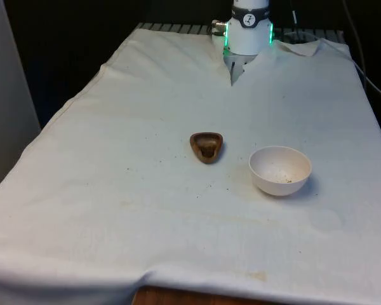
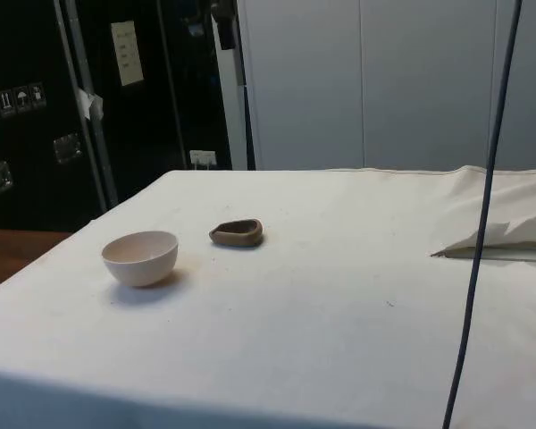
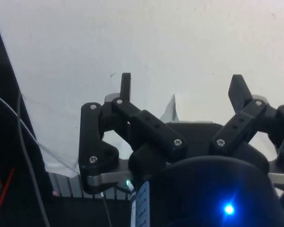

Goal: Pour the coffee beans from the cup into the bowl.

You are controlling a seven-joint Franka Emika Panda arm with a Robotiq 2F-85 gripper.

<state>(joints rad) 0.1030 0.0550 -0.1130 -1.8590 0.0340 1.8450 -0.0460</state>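
— What takes up the most room?

— The white cloth [image 1: 146, 114] over the table; it runs under everything, with faint brown specks and stains near the middle and a fold and slit at the robot's end. In the side view a dark cable [image 2: 482, 223] hangs down in front of it.

— And the arm?

— Its white base [image 1: 249, 28] stands at the far end of the table. In the wrist view the gripper [image 3: 184, 92] hangs above bare cloth, well away from both vessels. Its black fingers [image 3: 126, 87] stand wide apart, with nothing between them.

— Where is the bowl?

— The bowl [image 1: 280, 169], white and round, sits upright on the cloth toward the front view's right, nearer the camera than the cup. A few dark bits lie on its inner wall. In the side view [image 2: 140, 257] it casts a soft shadow.

— And the cup?

— The cup [image 1: 206, 147] is a small brown vessel, rather shallow with a rounded-triangular rim, standing upright near the table's centre. It is near the bowl but apart from it. Something dark lies inside; I cannot tell whether it is beans.
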